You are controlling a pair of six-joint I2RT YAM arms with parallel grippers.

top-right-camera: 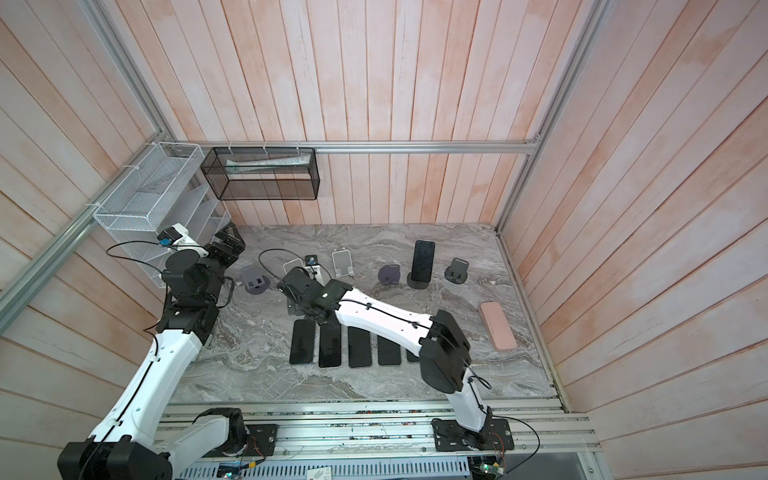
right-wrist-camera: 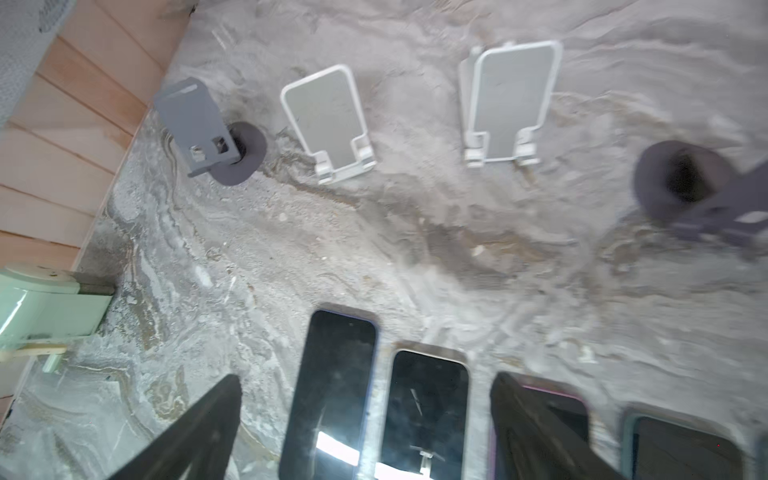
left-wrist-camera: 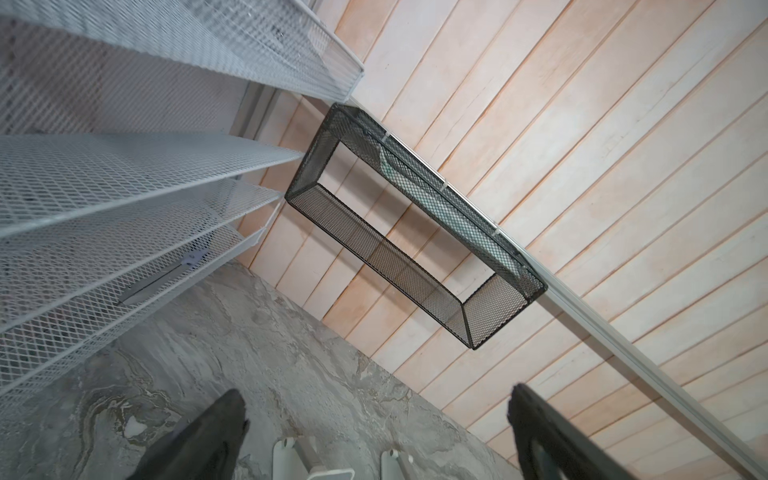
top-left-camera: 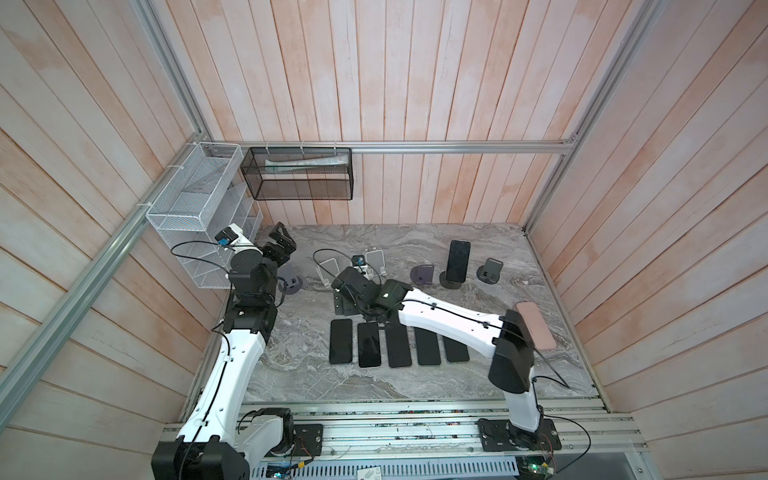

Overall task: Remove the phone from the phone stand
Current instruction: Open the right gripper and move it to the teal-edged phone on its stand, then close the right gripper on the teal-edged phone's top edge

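Right end effector (right-wrist-camera: 365, 378) is seen released in the right wrist view: fingers (right-wrist-camera: 199, 428) are spread wide and nothing is gripped between them. It is held low over the left end of a row of five phones (top-left-camera: 398, 345), which are laid flat, screens up, side by side on the table (top-left-camera: 415, 382). Two of these phones are framed between the spread fingers, and a third is partly covered by one finger. Whether anything is touched cannot be told.

Just beyond the row, two white stands (right-wrist-camera: 328, 124) are set side by side. A grey round-based stand (right-wrist-camera: 208, 129) is placed beside them, toward the wall. A purple stand (right-wrist-camera: 685, 183) is seen on the opposite side, blurred.

The phone (top-left-camera: 458, 259) is propped upright in the phone stand (top-left-camera: 452, 282) at the back right of the table. It is between the purple stand and a dark stand (top-left-camera: 491, 271), and well apart from both end effectors.

A pink case (top-right-camera: 497, 326) is laid flat near the right edge of the table.

Left end effector (left-wrist-camera: 376, 390) is also released, jaws wide, nothing held. It is raised over the back-left corner of the table, just beside a white mesh shelf (left-wrist-camera: 124, 187). It is pointed toward a black mesh basket (left-wrist-camera: 415, 232) hung on the back wall.
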